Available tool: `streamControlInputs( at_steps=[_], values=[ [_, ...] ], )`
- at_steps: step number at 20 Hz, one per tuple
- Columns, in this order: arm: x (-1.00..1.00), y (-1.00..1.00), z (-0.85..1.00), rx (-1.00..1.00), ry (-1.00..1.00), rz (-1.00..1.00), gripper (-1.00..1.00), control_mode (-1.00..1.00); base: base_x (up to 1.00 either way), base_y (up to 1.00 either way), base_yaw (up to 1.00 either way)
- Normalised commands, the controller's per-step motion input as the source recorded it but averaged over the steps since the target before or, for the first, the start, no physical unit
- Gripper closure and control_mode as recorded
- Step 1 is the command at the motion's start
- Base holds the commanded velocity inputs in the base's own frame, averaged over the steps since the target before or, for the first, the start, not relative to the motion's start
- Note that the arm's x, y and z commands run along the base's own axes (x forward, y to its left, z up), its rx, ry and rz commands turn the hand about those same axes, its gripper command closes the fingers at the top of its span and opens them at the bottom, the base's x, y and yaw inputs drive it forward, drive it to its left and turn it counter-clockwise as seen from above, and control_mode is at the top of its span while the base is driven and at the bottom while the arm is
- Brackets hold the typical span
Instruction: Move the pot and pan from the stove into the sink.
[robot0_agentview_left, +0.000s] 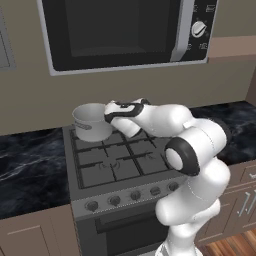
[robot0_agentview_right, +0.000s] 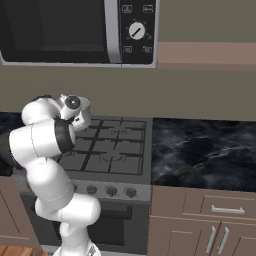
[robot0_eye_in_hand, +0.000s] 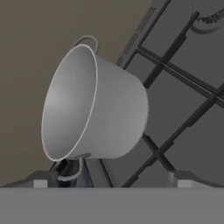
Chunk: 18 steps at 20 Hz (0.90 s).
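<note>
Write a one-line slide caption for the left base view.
White arm reaches across the stove, open gripper beside the steel pot on the rear-left grate, under a wall microwave.

Left base view: set behind and left of the arm (robot0_agentview_left: 195, 155), facing forward and down over the stove (robot0_agentview_left: 120, 160), with the microwave (robot0_agentview_left: 125, 30) above and counter (robot0_agentview_left: 30, 165) to the left. Right base view: set behind and right, facing the same stove (robot0_agentview_right: 112, 150) and microwave (robot0_agentview_right: 75, 30), with counter (robot0_agentview_right: 205, 150) and cabinets (robot0_agentview_right: 205, 220) to the right. Hand view: close, rolled, looking along the gripper at the pot (robot0_eye_in_hand: 94, 107) on the grates (robot0_eye_in_hand: 179, 87) against the wall (robot0_eye_in_hand: 39, 43).
</note>
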Motion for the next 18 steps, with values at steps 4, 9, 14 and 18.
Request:
streamControlInputs(
  at_steps=[4,9,14,18],
  values=[
    [0.28,0.13,-0.18,-0.05,0.01,0.00,-1.00,-1.00,0.00,0.00,0.00],
    [0.34,0.11,-0.09,-0.02,0.00,0.00,-1.00,-1.00,0.00,0.00,0.00],
    [0.15,0.04,-0.01,0.00,0.01,0.00,-1.00,-1.00,0.00,0.00,0.00],
    [0.16,0.04,-0.05,-0.01,0.02,0.00,-1.00,-1.00,0.00,0.00,0.00]
  ],
)
